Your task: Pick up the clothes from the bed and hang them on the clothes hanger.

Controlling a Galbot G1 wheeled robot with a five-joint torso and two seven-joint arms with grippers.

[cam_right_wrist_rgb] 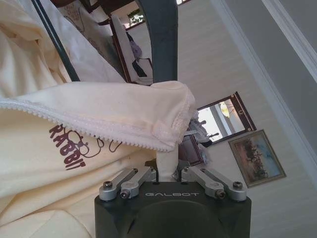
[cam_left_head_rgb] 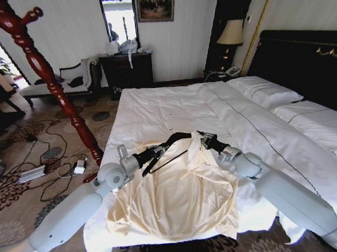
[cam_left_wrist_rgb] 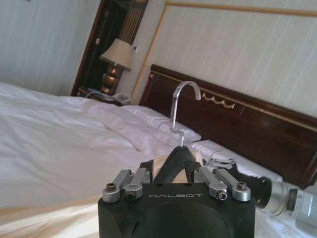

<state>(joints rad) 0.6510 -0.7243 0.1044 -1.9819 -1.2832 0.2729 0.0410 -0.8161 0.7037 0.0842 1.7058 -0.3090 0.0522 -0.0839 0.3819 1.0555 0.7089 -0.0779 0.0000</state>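
Bed [cam_left_head_rgb: 156, 112]; shirt [cam_right_wrist_rgb: 44, 163] print "RABBIT"

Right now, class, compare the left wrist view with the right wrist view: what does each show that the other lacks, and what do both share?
Left wrist view alone: the clothes hanger's silver hook standing upright, the bed with its dark headboard, and a bedside lamp.

Right wrist view alone: brown "RABBIT" lettering on the clothes, and a framed painting.

Shared: cream fabric, the black hanger, and a tool with something between its fingers; left tool opening around the hanger, right tool closed on fabric.
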